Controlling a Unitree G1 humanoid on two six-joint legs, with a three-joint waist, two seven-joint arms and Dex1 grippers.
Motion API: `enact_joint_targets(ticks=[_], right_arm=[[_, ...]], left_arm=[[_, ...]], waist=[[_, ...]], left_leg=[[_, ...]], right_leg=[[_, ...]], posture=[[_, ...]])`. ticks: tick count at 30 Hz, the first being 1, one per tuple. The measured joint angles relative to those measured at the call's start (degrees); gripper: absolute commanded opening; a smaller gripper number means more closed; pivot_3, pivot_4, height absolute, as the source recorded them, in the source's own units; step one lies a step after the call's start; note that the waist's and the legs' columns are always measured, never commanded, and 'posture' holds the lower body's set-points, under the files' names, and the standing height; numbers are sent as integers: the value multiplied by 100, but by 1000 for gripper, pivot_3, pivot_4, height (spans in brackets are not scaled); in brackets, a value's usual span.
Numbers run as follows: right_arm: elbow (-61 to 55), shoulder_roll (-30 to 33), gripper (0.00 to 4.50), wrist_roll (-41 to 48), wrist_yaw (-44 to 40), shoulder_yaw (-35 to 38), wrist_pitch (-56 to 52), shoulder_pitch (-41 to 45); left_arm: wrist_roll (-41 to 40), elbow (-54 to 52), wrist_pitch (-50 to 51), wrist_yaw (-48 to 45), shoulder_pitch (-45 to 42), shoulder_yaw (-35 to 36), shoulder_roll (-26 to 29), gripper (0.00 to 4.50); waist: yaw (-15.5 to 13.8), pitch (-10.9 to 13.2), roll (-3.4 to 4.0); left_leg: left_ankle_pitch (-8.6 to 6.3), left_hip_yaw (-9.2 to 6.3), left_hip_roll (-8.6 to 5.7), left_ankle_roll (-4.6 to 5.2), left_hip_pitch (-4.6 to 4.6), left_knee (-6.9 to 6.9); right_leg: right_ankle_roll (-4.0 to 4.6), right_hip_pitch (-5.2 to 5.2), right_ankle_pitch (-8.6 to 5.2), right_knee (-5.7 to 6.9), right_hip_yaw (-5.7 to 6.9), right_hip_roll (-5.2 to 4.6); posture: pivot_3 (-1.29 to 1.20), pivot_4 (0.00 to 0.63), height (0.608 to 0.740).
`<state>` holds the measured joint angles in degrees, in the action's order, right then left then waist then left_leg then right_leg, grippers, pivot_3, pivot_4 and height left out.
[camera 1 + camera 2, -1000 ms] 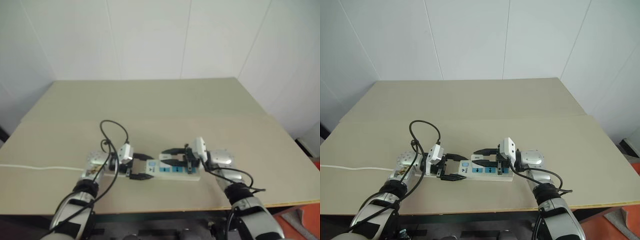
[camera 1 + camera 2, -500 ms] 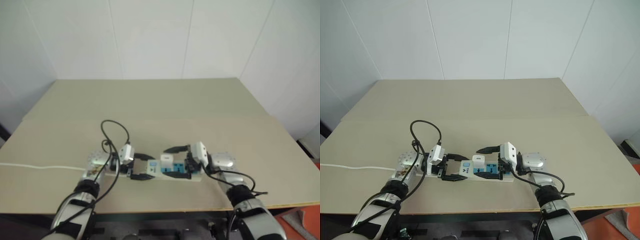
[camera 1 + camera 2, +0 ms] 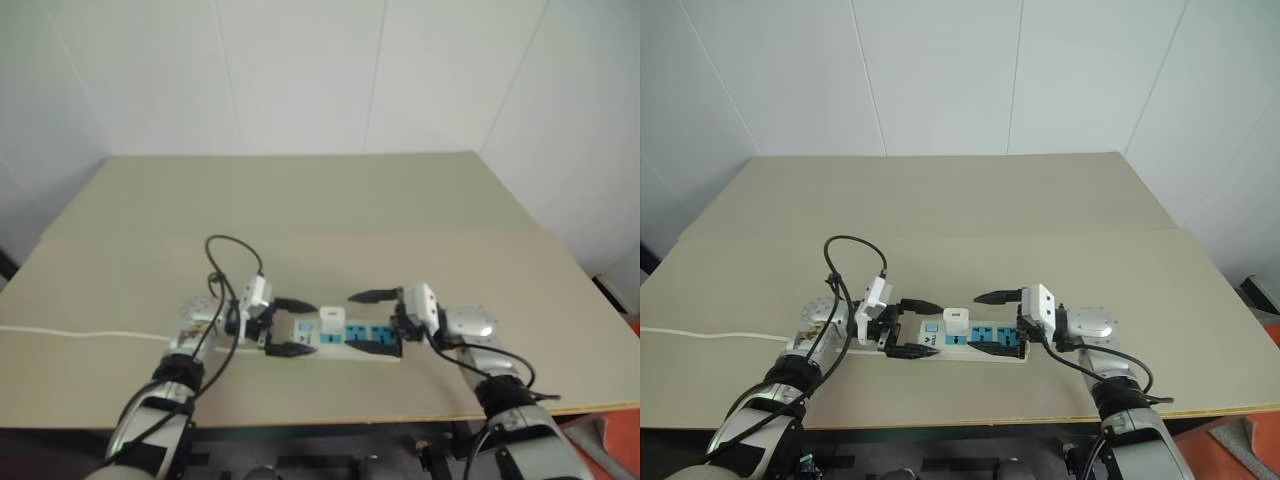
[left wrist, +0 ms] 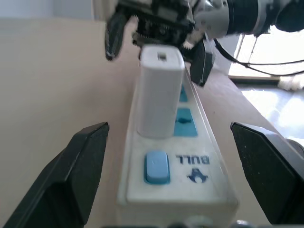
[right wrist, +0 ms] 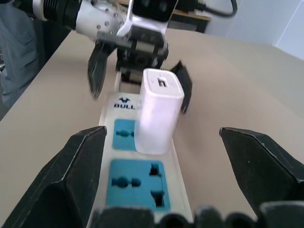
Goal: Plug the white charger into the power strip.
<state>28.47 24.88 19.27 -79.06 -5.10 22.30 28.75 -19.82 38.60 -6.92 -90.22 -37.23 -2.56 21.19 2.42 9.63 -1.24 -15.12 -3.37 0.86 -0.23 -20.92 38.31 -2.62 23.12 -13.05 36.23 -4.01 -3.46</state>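
Near the front edge of the tan counter [image 3: 970, 215] lies the power strip [image 3: 975, 343], a long white bar with blue sockets set crosswise to the robot. The white charger [image 3: 956, 324] stands upright in the socket nearest the strip's switch end, seated on the strip and touched by neither end effector. The left end effector [image 3: 915, 327] sits at the switch end, its two black fingers spread wide, one on each side of the strip and gripping nothing. The right end effector [image 3: 997, 323] faces it from the opposite end, its fingers likewise wide apart and empty, just short of the charger. A white cord [image 3: 710, 336] runs off along the counter toward the robot's left. Beyond the counter stands a white panelled wall [image 3: 940, 80].
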Motion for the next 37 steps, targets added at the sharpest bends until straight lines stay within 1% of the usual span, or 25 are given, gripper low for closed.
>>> enact_joint_targets(ticks=[1,3,4,6,8,9,12,15,18,20,23,27,31,37], right_arm=[[-180,112,4500,97,-9,113,-122,-84],[-570,371,4500,353,-24,325,-331,-234],[-831,619,4500,488,-42,491,-446,-342],[-1134,967,4500,643,-79,732,-592,-485],[-1450,1452,4500,681,-153,905,-765,-738],[-1524,1724,4500,680,-224,1010,-826,-897],[-1606,2275,4500,690,-423,1330,-926,-1298],[-1665,2724,4500,688,-604,1669,-881,-1643],[-1714,3040,4500,733,-742,2072,-855,-2009],[-1902,3045,4500,917,-708,2273,-923,-2199],[-2127,3041,4500,928,-603,2408,-963,-2412],[-2232,2971,4500,912,-486,2416,-971,-2565],[-2389,2965,4500,911,-397,2442,-999,-2660],[-2453,2966,4500,913,-399,2587,-999,-2815]], left_arm=[[-165,-291,347,-4,15,85,138,4456],[-411,-752,919,-43,22,190,421,4456],[-513,-1016,1170,-71,33,242,612,4456],[-549,-1260,1329,-108,86,288,847,4456],[-477,-1329,1239,-161,195,227,1118,4456],[-382,-1302,1052,-177,276,168,1309,4456],[-9,-1054,537,-200,379,25,1738,4456],[159,-670,202,-203,381,55,1936,4456],[176,-469,-75,-201,397,161,1994,4456],[172,-433,-94,-195,405,197,2003,4456],[117,-560,-50,-197,514,252,1997,4456],[16,-718,139,-204,661,251,1994,4456],[-80,-780,435,-205,652,235,2010,4456],[-212,-778,539,-206,561,129,2071,4456]], waist=[[5,6,1],[17,24,8],[17,37,13],[15,42,16],[4,45,17],[3,51,14],[-1,63,15],[0,66,16],[-5,69,12],[-2,69,12],[10,69,12],[2,70,12],[-2,70,12],[-8,70,12]], left_leg=[[1,-2,0,0,-24,6],[1,-1,-1,-1,-33,6],[0,-1,-1,-1,-34,5],[0,1,-1,0,-33,2],[0,3,-1,0,-33,1],[0,4,0,-1,-33,1],[1,8,0,-1,-32,2],[1,11,1,-1,-32,2],[1,11,1,-1,-36,2],[1,12,1,-1,-36,2],[1,13,2,-1,-34,2],[1,13,2,-1,-34,4],[1,13,2,-1,-35,4],[1,14,1,-1,-35,6]], right_leg=[[1,27,1,7,0,1],[2,38,1,10,0,1],[2,39,1,8,0,0],[2,38,1,2,0,-1],[2,37,1,0,0,-1],[2,37,1,-2,0,0],[2,36,1,-5,-2,0],[0,36,0,-6,-3,0],[0,37,1,-10,-3,0],[0,36,1,-10,-4,-1],[-1,36,1,-7,-5,0],[-2,36,2,-6,-5,0],[-3,36,2,-7,-5,0],[-3,35,2,-6,-5,-1]], posture=[[0,150,740],[0,150,740],[0,150,740],[0,150,740],[0,150,740],[0,150,740],[0,150,740],[0,150,740],[0,150,740],[0,150,740],[0,150,740],[0,150,740],[0,150,740],[0,150,740]])
